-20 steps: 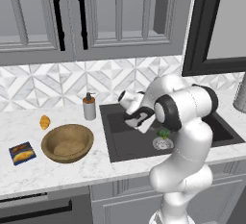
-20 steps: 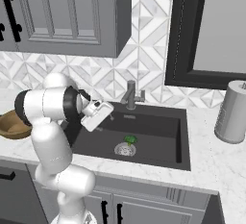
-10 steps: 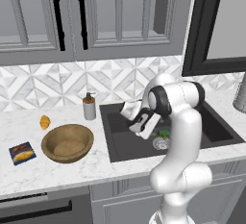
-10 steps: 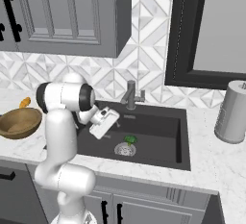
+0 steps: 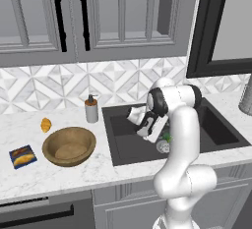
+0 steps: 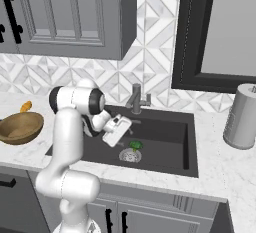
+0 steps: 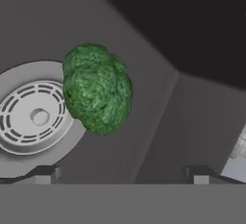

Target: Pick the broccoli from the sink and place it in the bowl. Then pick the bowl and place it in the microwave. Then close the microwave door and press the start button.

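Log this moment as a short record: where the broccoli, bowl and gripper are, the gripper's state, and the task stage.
broccoli: on the sink floor, beside the drain
bowl: on the counter left of the sink, nothing in it
gripper: open, over the broccoli, not touching it
croissant: on the counter behind the bowl
stage: broccoli not yet picked

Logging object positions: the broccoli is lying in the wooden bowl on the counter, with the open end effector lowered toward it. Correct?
Not quite. The broccoli lies in the sink beside the drain, as the hand view shows; the wooden bowl holds nothing. The open end effector is indeed lowered toward it.
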